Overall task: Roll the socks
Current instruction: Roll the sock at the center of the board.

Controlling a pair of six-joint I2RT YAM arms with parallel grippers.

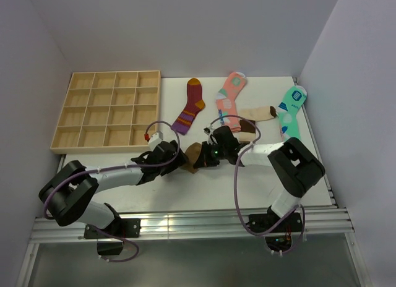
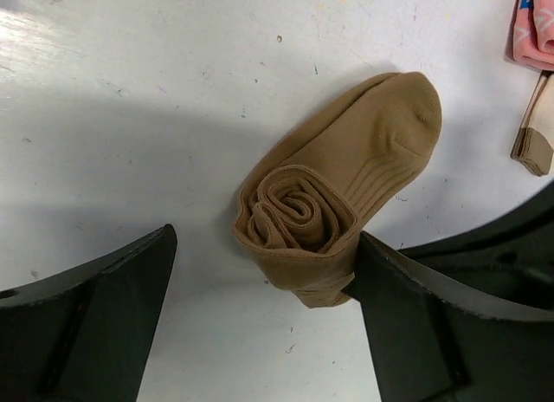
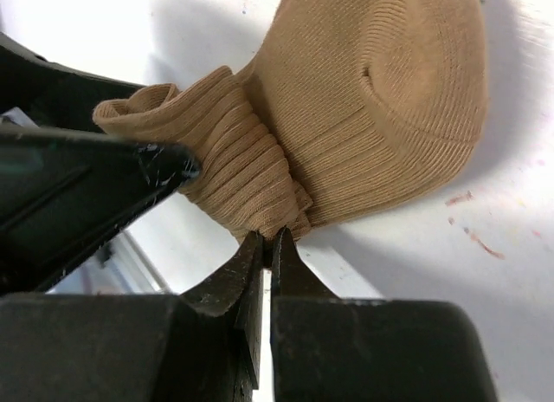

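Observation:
The mid-brown sock [image 1: 193, 154] lies at the table's middle, its cuff end wound into a tight roll [image 2: 299, 213] and its toe end still flat [image 2: 389, 133]. My left gripper [image 1: 180, 159] is open, its fingers either side of the roll [image 2: 264, 246], the right finger touching it. My right gripper [image 1: 202, 159] is shut, its tips [image 3: 270, 239] pinching the ribbed fold at the roll's edge [image 3: 234, 172]. The beige sock with dark toe [image 1: 257, 115] lies flat behind the right arm; its end shows in the left wrist view [image 2: 535, 129].
A wooden tray with several compartments [image 1: 108, 111] stands at the back left. A maroon striped sock [image 1: 189, 107], a pink sock [image 1: 230, 92] and a mint-green sock [image 1: 291, 111] lie along the back. The table's right edge is near the green sock.

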